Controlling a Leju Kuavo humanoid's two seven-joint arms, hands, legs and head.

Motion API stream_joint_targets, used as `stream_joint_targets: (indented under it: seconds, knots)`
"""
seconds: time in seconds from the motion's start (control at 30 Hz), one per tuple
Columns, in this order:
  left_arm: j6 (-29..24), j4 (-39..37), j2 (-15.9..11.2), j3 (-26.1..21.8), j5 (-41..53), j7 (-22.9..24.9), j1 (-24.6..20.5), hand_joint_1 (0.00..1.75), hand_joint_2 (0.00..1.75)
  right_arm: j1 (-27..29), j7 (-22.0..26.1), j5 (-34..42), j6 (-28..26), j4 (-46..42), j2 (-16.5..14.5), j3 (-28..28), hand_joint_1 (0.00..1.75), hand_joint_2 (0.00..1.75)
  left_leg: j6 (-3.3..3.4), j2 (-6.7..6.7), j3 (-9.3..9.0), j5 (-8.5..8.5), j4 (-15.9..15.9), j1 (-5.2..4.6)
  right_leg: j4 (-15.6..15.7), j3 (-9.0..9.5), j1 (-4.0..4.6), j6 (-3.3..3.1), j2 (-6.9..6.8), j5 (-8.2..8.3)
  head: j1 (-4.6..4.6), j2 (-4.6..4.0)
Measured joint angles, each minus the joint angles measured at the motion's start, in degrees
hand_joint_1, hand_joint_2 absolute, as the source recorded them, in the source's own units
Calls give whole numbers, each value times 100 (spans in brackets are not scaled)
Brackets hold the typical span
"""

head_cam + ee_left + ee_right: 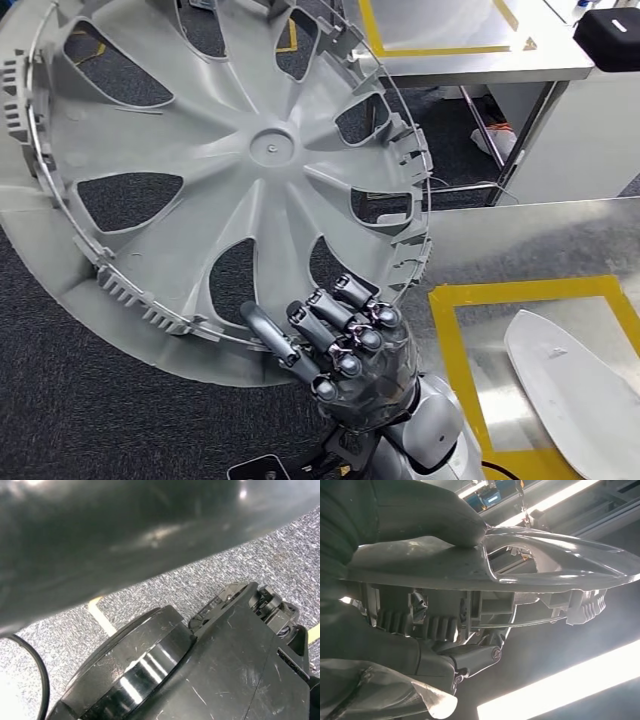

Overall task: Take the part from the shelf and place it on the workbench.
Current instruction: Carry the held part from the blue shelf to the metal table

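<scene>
A large grey wheel cover point(249, 170) with spokes and cut-outs hangs tilted in front of me over the dark carpet. My right hand point(347, 345) grips its lower rim, fingers curled over the near face. In the right wrist view the rim point(546, 565) is seen edge-on, clamped between the thumb point(414, 515) on one side and the fingers point(471, 657) on the other. The metal workbench point(513, 235) lies to the right of the cover. In the left wrist view my left hand point(94, 535) is a dark blur, and how its fingers lie is unclear.
A yellow taped rectangle point(528, 292) marks the workbench, and a white curved part point(573, 395) lies inside it. A second metal table point(453, 62) with yellow tape stands further back, with a black object point(611, 35) at its right.
</scene>
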State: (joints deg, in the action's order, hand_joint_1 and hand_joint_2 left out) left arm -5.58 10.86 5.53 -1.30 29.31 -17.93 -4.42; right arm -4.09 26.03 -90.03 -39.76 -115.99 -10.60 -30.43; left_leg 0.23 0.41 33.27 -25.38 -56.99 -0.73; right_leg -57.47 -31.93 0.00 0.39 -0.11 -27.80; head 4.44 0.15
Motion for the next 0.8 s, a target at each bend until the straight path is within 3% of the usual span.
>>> stream_joint_targets:
  seconds: [0.17, 0.27, 0.33, 0.37, 0.43, 0.5, 0.53, 0.57, 0.63, 0.7, 0.8]
  knots:
    - [4, 0, 0, 1, 8, 10, 0, 0, 0, 0, -7, 0, 1, 0, 0, -2, 175, 175, 0, 0, 1, 0, 0, 0, 0, 0, 0, 0, 0, 0, 0, 0]
    - [13, 0, -7, 1, 25, 31, -7, 0, 0, -5, -39, -1, 1, 0, -5, -2, 175, 175, 83, 4, -12, 26, 37, -9, 64, 15, -15, 63, 4, 42, -2, 0]
    - [20, 0, -3, 1, 37, 38, -19, 0, 0, -12, -70, -1, -1, 0, -13, -4, 175, 175, 149, 43, -69, 114, 195, 20, -17, -51, -8, 103, 17, -43, 3, 0]
    - [22, 0, 0, 1, 40, 40, -25, 0, 0, -19, -80, 0, -1, 0, -15, -4, 175, 175, 166, 70, -92, 156, 273, 40, -218, -153, -7, 119, 21, -174, 10, 0]
    - [24, 0, 1, 1, 43, 43, -29, 0, 0, -26, -85, -1, -2, 1, -14, -4, 175, 175, 179, 131, -93, 181, 313, 55, -946, -499, -44, 168, 21, -547, 17, 0]
    - [26, 0, 3, 1, 44, 44, -27, 0, 0, -18, -89, -3, -2, 2, -12, -4, 175, 175, 160, 205, -77, 172, 296, 65, -1479, -748, -102, 237, 13, -706, 17, 0]
    - [26, 0, 4, 1, 44, 44, -27, 0, 0, -15, -94, -2, -2, 2, -11, -4, 175, 175, 138, 241, -70, 161, 275, 76, -1458, -735, -131, 271, 1, -636, 16, 0]
    - [27, 0, 6, 1, 44, 45, -27, 0, 0, -13, -100, -1, -2, 2, -10, -4, 175, 175, 100, 280, -61, 140, 236, 96, -1201, -599, -164, 308, -34, -469, 17, 0]
    - [26, 0, -7, -1, 46, 47, -27, 0, 0, -17, -107, -1, -2, 2, -8, -4, 175, 175, -13, 354, -26, 57, 85, 118, -475, -225, -209, 380, -235, -174, 25, 0]
    - [25, 0, -25, -3, 49, 50, -25, 0, 0, -23, -105, -1, -2, 2, -8, -4, 175, 175, -110, 418, 15, -14, -64, 111, -149, -47, -201, 320, -353, -103, 21, 0]
    - [25, 0, -15, -3, 52, 53, -18, 0, 0, -15, -102, 0, -2, 0, -9, -3, 175, 175, -180, 487, 36, -51, -133, 142, -211, -97, -167, 131, -195, -94, 0, 0]
